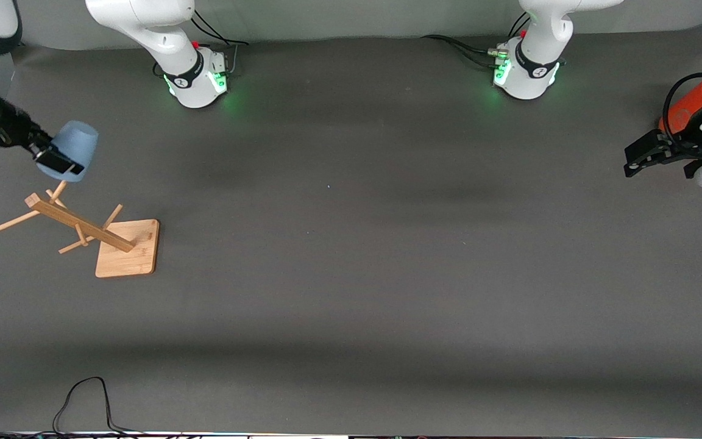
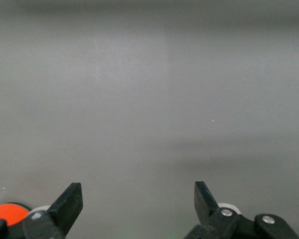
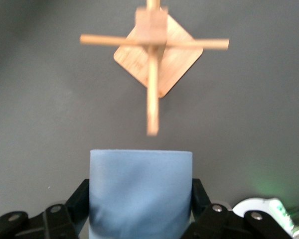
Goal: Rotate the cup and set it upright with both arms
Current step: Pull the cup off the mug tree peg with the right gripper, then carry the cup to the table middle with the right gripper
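Note:
The pale-blue cup [image 1: 77, 146] hangs in the air over the top pegs of a wooden peg rack [image 1: 80, 224] at the right arm's end of the table. My right gripper [image 1: 60, 162] is shut on the cup near its wider end, and the narrower closed end points away from the fingers. In the right wrist view the cup [image 3: 139, 194] fills the space between the black fingers [image 3: 202, 196], with the rack [image 3: 149, 55] above it. My left gripper [image 1: 638, 157] waits open and holds nothing at the left arm's end of the table. The left wrist view shows only grey table between its fingers [image 2: 70, 201].
The rack stands on a square wooden base [image 1: 128, 250]. An orange part of the left arm sits just behind its gripper. A black cable [image 1: 83, 396] loops along the table edge nearest the front camera. The two arm bases [image 1: 202, 79] glow green.

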Robot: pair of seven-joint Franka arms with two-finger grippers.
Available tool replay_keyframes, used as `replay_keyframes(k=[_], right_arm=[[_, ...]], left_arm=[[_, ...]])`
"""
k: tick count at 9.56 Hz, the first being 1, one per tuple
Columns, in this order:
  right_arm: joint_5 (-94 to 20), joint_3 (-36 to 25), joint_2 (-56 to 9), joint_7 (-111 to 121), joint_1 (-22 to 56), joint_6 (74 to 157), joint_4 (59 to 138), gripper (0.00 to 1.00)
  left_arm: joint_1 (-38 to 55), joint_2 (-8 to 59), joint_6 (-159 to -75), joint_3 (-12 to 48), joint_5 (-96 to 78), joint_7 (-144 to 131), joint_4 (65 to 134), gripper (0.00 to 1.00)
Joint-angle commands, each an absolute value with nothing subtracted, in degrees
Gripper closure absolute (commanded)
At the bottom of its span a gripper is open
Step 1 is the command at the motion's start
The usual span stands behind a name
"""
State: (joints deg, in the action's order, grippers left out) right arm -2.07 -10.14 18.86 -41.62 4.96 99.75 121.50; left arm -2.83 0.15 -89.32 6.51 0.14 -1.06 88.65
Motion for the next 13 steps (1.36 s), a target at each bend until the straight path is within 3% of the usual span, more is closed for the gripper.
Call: replay_keyframes(k=[1,4,6,9,13], right_arm=[[-2.37,-10.28,22.06,-55.21,13.93,98.70,122.52,0.49],[-2.46,-10.20,20.67,-79.63,29.30,100.36,121.82,0.49],[-2.46,-10.20,14.28,-96.94,39.15,104.83,118.94,0.50],[-2.37,-10.20,-1.97,-116.32,48.93,107.22,107.35,0.50],[-1.76,-10.28,-26.13,-134.25,56.40,108.98,90.57,0.54]], left_arm=[[-2.37,-0.18,-89.21,6.24,-0.35,-1.05,88.51,0.00],[-2.46,-0.18,-89.21,6.15,-0.44,-1.05,88.51,0.00],[-2.46,-0.18,-89.21,6.24,-0.35,-1.05,88.42,0.00],[-2.55,-0.18,-88.95,6.15,-0.35,-1.05,88.51,0.00],[-3.08,0.00,-89.03,5.89,-0.26,-0.79,88.59,0.00]])
